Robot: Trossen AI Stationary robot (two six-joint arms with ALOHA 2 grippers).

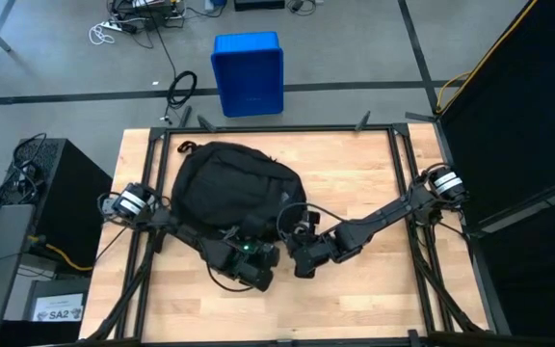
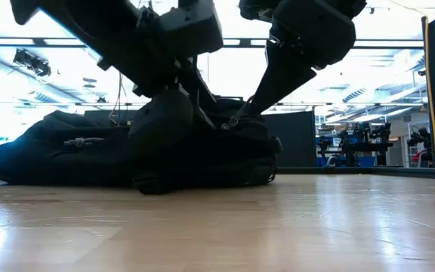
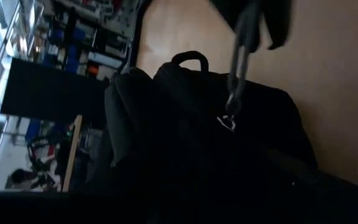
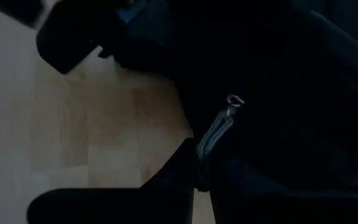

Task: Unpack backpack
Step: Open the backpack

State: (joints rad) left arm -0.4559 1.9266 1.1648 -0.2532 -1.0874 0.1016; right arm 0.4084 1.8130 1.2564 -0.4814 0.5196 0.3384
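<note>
Black fabric backpack just beyond both grippers. Right gripper pinched on grey zipper cord (taut). Left gripper alongside, finger state unclear.

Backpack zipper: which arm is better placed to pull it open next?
Probably the right. The right gripper is shut on the zipper pull cord of the backpack; the left gripper sits at the bag's near edge, seemingly bracing the fabric.
</note>
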